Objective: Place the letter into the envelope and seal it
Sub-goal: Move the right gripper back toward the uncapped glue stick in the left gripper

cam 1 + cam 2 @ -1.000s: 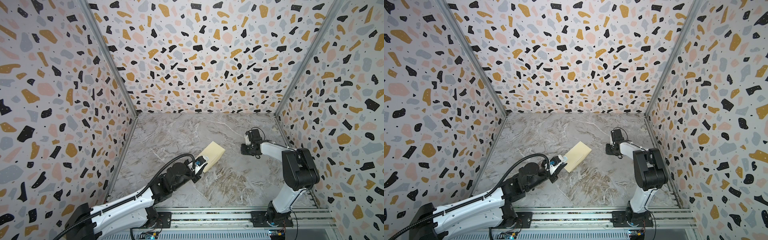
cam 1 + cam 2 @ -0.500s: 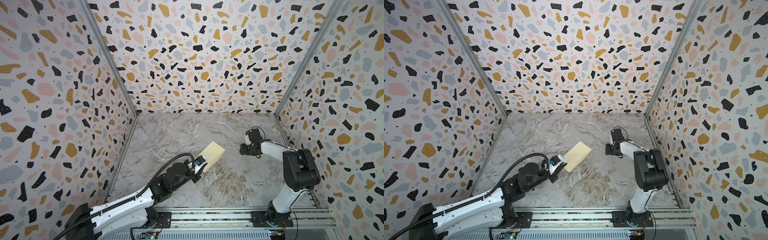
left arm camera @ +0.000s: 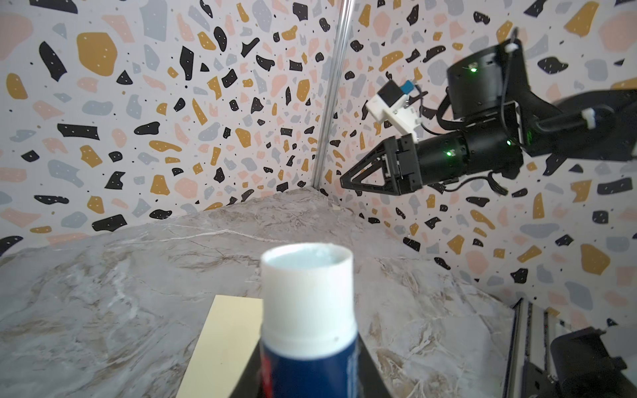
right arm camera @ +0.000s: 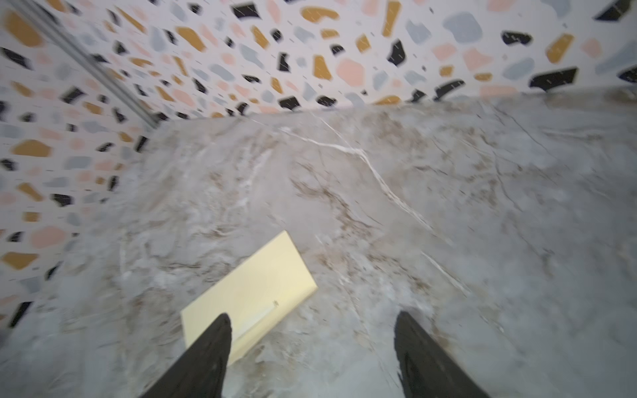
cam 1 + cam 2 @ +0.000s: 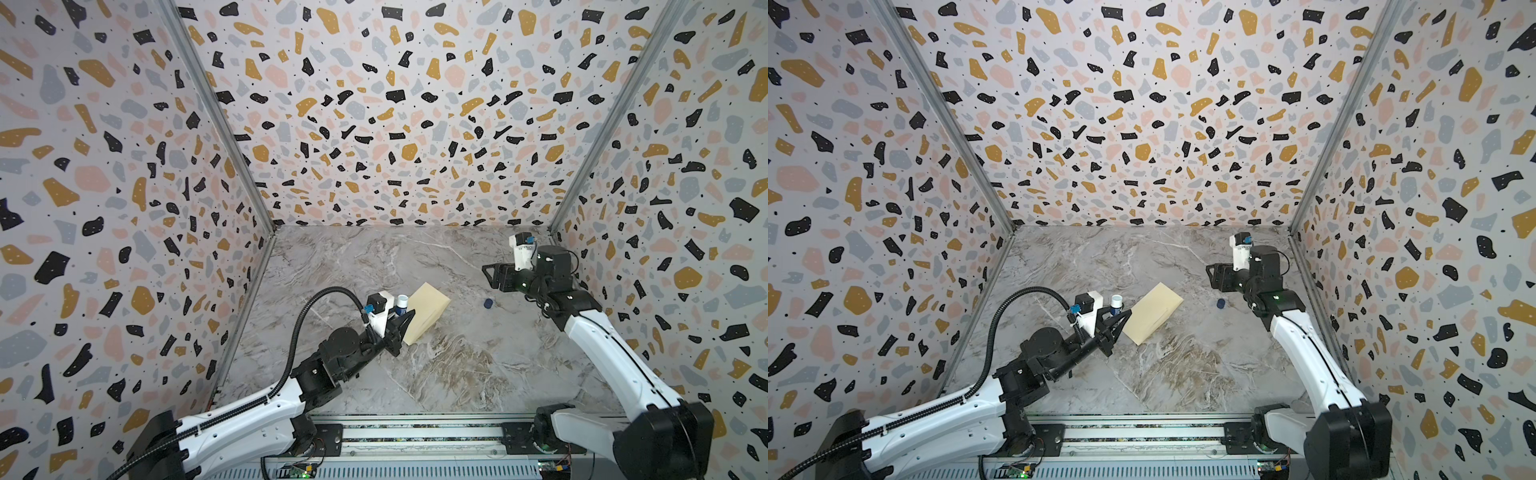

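Envelope (image 5: 427,311) lies flat on the marble table (image 5: 457,374), about mid-table and turned at an angle; from the right wrist view I can make out a small dark mark on its upper face. My left gripper (image 5: 402,323) is pinching a glue stick (image 5: 402,304), white end uppermost, just beside the envelope's left edge. My right gripper (image 5: 487,275) hangs above the table well off to the right, fingers spread with nothing between them. A small dark blue cap (image 5: 488,304) sits on the table between the envelope and the right arm
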